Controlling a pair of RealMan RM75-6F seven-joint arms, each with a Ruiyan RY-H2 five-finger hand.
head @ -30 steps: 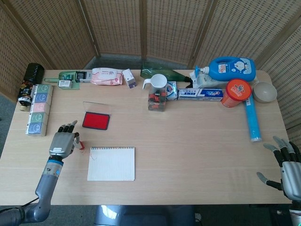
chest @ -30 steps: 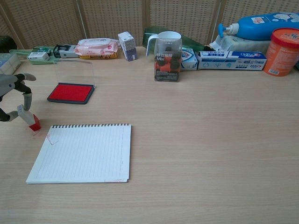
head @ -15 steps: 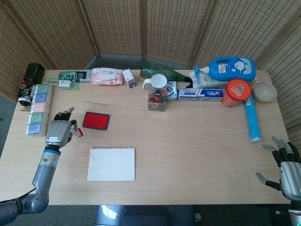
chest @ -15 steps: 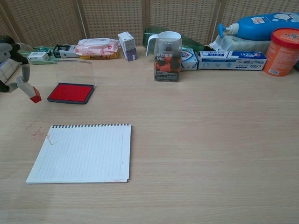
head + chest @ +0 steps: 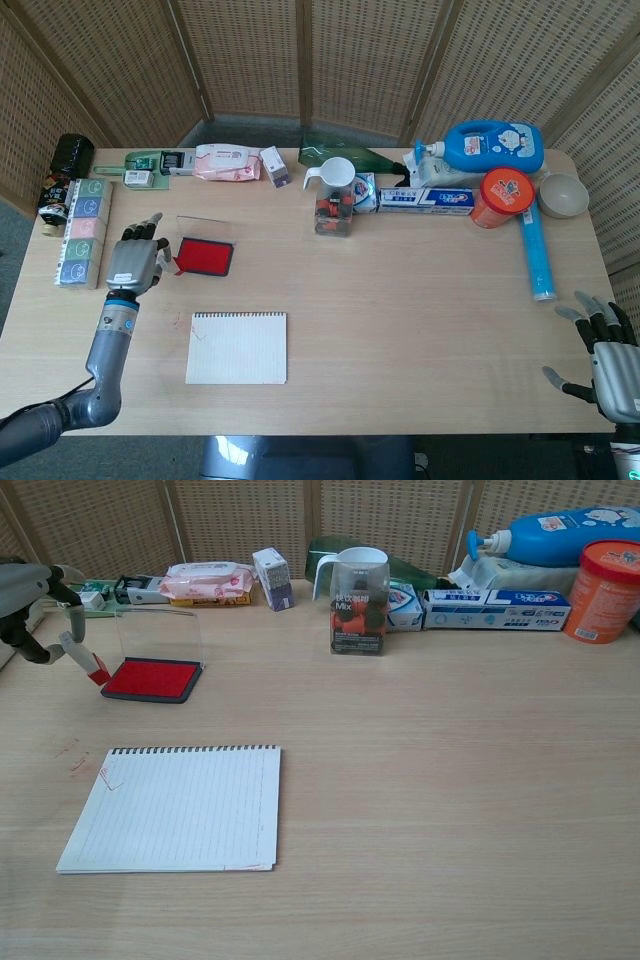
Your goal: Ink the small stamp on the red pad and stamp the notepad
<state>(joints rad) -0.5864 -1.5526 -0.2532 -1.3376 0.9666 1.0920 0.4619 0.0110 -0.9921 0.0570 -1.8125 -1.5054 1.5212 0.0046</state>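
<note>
While the left hand (image 5: 132, 266) pinches the small stamp (image 5: 84, 657) between thumb and a finger, the stamp hangs tilted, its red tip at the left edge of the red ink pad (image 5: 152, 679); whether the tip touches the pad cannot be told. The pad lies open on the table (image 5: 400, 300), its clear lid (image 5: 158, 635) standing upright behind it. The notepad (image 5: 176, 807) lies flat nearer the robot, well apart from the stamp, with a faint red mark (image 5: 106, 776) at its upper left corner. More red smudges (image 5: 72, 757) show on the wood just left of it. The right hand (image 5: 608, 363) hangs above the table's near right edge, fingers spread, holding nothing.
</note>
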